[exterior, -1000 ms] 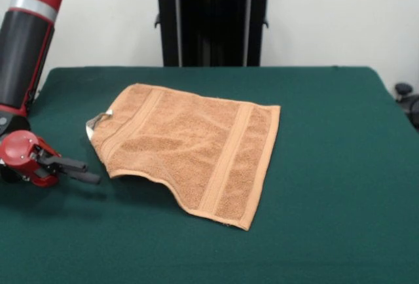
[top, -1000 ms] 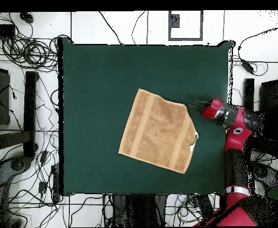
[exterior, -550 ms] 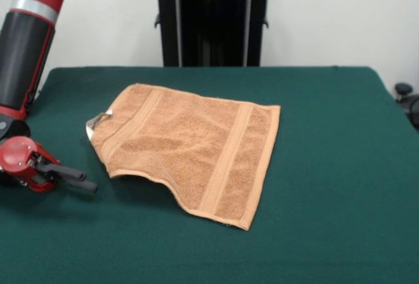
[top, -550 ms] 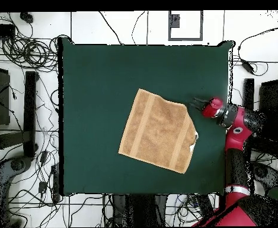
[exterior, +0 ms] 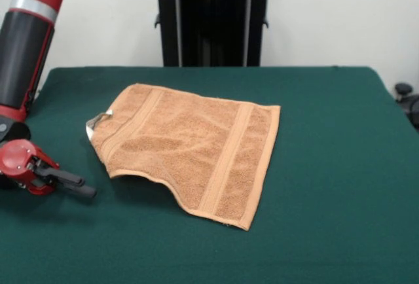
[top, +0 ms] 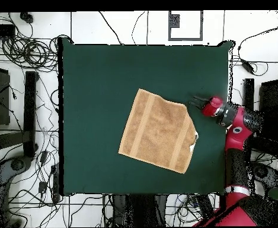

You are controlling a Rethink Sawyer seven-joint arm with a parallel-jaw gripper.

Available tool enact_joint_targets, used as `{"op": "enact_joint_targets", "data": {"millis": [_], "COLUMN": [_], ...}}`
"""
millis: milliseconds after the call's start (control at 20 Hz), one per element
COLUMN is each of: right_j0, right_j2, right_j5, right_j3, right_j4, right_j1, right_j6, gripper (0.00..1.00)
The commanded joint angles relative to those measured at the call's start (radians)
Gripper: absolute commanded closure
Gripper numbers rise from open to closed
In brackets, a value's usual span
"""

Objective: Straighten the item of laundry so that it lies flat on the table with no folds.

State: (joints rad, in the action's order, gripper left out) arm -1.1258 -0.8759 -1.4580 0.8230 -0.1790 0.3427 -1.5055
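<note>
The item of laundry (exterior: pixel 190 143), an orange-tan towel, lies on the green table (exterior: pixel 327 166) a little left of centre. Its near-left edge curves inward as if a corner is tucked under. A white tag (exterior: pixel 97 122) shows at its left corner. My gripper (exterior: pixel 84 186) hovers low over the table, left of the towel and clear of it, pointing toward that curved edge. It is open and holds nothing. From overhead, the gripper (top: pixel 194 101) sits just off the corner of the item of laundry (top: pixel 157 130) on the table (top: pixel 99 89).
My red and black arm (exterior: pixel 26 42) comes down along the table's left side. A black stand (exterior: pixel 213 19) rises behind the far edge. Overhead, cables (top: pixel 22 53) and equipment ring the table on the floor.
The gripper has drifted slightly down and to the left in the front view, a little farther from the towel. The towel has not moved.
</note>
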Motion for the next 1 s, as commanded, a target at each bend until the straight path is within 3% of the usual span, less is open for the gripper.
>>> {"op": "enact_joint_targets", "data": {"millis": [50,200,350,550,800,1000], "right_j0": [0.113,0.104,0.115,0.161,0.193,0.223], "right_j2": [0.061,0.079,0.092,0.135,0.174,0.217], "right_j5": [0.316,0.479,0.534,0.406,0.411,0.421], "right_j3": [0.27,0.323,0.329,0.314,0.303,0.317], "right_j4": [0.095,0.172,0.21,0.134,0.126,0.106], "right_j1": [0.155,0.105,0.077,0.049,0.016,-0.027], "right_j6": [0.072,0.091,0.082,-0.1,-0.128,-0.23], "gripper": [0.0,0.0,0.0,0.0,0.0,0.0]}}
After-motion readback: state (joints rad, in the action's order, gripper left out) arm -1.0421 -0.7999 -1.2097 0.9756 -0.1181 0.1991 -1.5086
